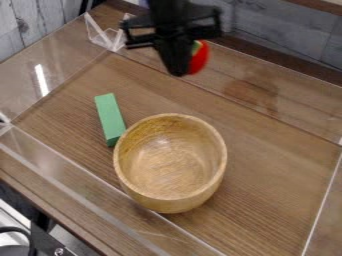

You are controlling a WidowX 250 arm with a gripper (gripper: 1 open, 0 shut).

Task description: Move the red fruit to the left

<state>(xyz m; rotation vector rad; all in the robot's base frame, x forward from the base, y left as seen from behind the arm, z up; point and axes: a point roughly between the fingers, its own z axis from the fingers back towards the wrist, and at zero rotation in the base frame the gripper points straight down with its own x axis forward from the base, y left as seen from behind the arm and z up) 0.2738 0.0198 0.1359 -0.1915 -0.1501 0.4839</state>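
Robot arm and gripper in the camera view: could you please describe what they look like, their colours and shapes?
The arm is dark, nearly black, and mostly cut off by the top edge. The gripper is also blackish and bulky, narrowing downward. It is blurred, so I cannot make out any cables or markings.

Wooden tabletop [274, 190] with pale edge.

Blurred: the dark arm and gripper [174, 50], with finger edges too smeared to read. Partly hidden behind them: the red fruit [199, 56], also blurred. Cut off by the top edge: upper part of the arm. Cut off at lower left: black cables [24, 238].
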